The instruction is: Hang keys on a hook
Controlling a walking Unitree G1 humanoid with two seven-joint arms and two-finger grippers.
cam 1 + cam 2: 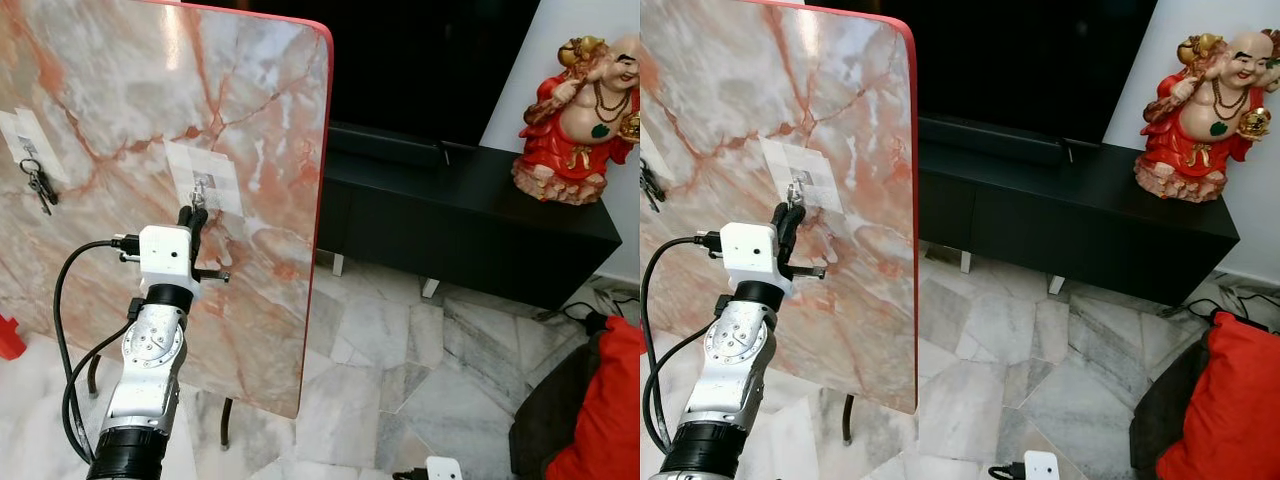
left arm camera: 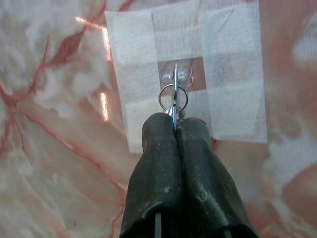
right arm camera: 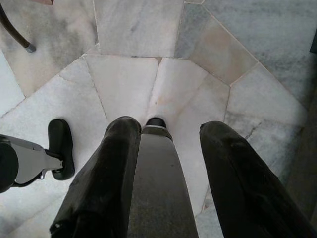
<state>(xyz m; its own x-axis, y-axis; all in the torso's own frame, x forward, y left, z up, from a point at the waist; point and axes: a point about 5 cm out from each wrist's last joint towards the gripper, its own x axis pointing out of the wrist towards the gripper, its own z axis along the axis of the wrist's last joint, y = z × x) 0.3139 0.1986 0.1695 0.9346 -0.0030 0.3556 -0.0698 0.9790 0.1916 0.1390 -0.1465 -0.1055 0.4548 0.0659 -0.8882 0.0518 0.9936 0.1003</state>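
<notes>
Left tool (image 2: 174, 124) pinching key ring (image 2: 173, 97) at hook (image 2: 175, 75)

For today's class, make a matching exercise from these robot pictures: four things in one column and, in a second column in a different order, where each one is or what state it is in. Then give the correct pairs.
Things
1. left gripper
2. right gripper
3. red figurine
4. dark bunch of keys

Places or states
A. hanging on the marble board near its left edge
B. jaws apart, pointing down at the floor tiles
C. standing on the black cabinet
D. jaws shut on a key ring at the taped hook

Pairs: 1-D, 2-B, 3-C, 4-A
</notes>
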